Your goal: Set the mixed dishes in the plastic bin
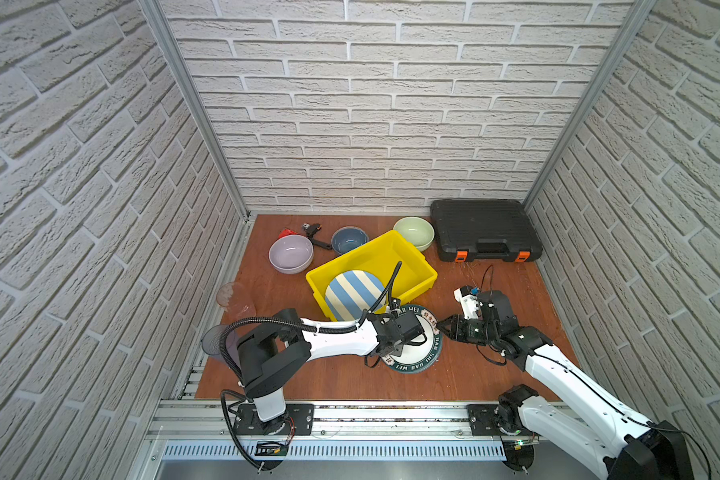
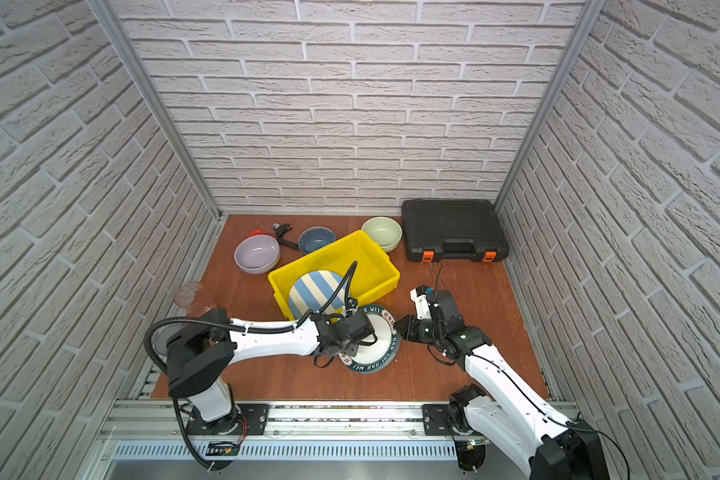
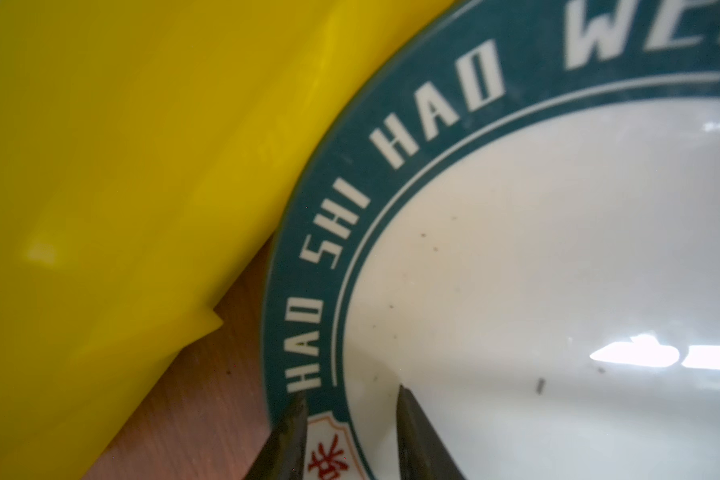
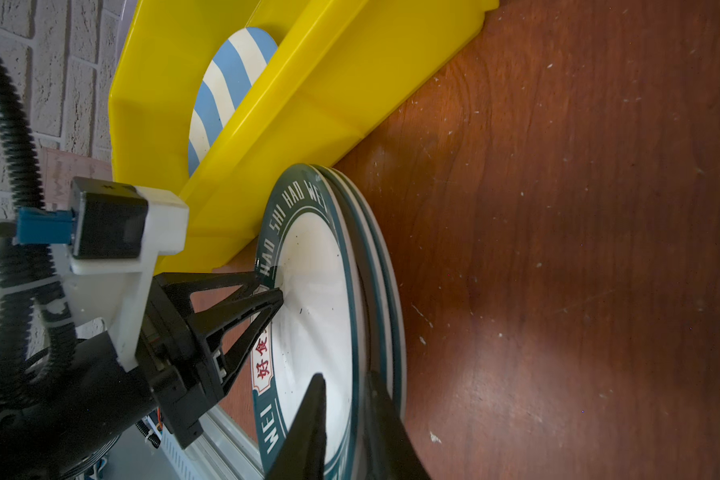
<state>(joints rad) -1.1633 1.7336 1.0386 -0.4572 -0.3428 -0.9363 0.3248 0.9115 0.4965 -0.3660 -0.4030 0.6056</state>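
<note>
Toward the front edge of the table (image 1: 308, 374), the left gripper (image 4: 273, 286) is pressed, part-open and empty, onto the stack of white printed plates (image 1: 422, 355), which is lodged against the near wall of the plastic bin (image 1: 412, 266). The rim of the top plate (image 4: 308, 332) is pinched by the right gripper (image 1: 440, 327). The striped plate (image 1: 352, 293) is already binned; a lift over the wall is judged to be needed next.
</note>
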